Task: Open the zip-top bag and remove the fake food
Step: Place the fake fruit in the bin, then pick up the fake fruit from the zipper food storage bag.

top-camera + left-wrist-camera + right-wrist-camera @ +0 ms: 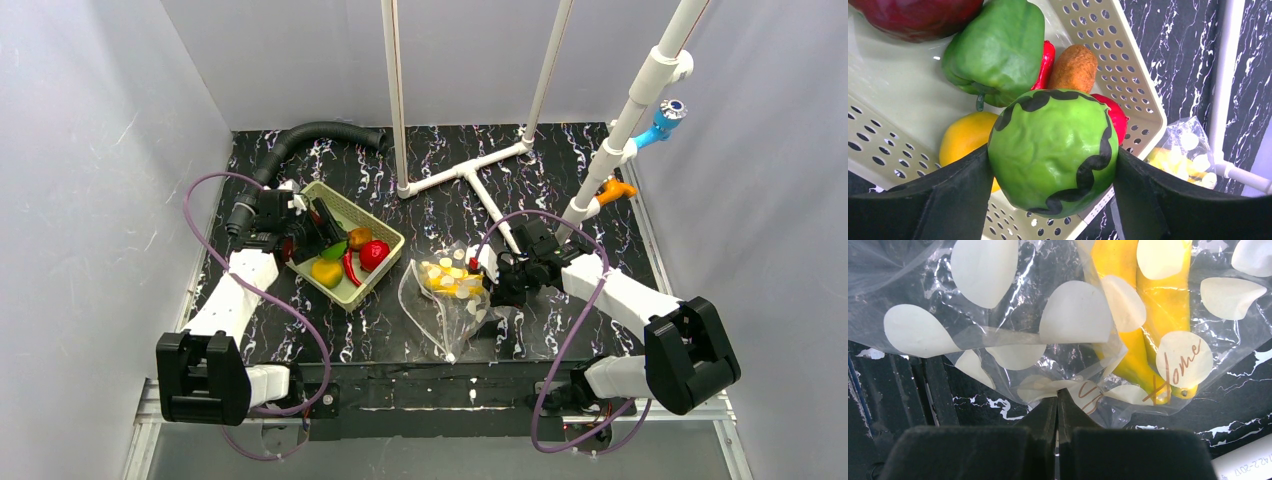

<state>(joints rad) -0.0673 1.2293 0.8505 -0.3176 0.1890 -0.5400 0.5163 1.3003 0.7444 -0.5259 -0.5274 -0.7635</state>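
My left gripper (pixel 1052 152) is opening around a round green fruit (pixel 1048 125), just above the basket (pixel 1128 65) where a green pepper (pixel 998 50) and other pieces lie; my right gripper (pixel 1057 407) pinches the edge of the bag (pixel 998 335) on the black table (pixel 560 190); the banana (pixel 1168 305) is inside the bag, its long axis running away from those fingers, nearer my right arm.
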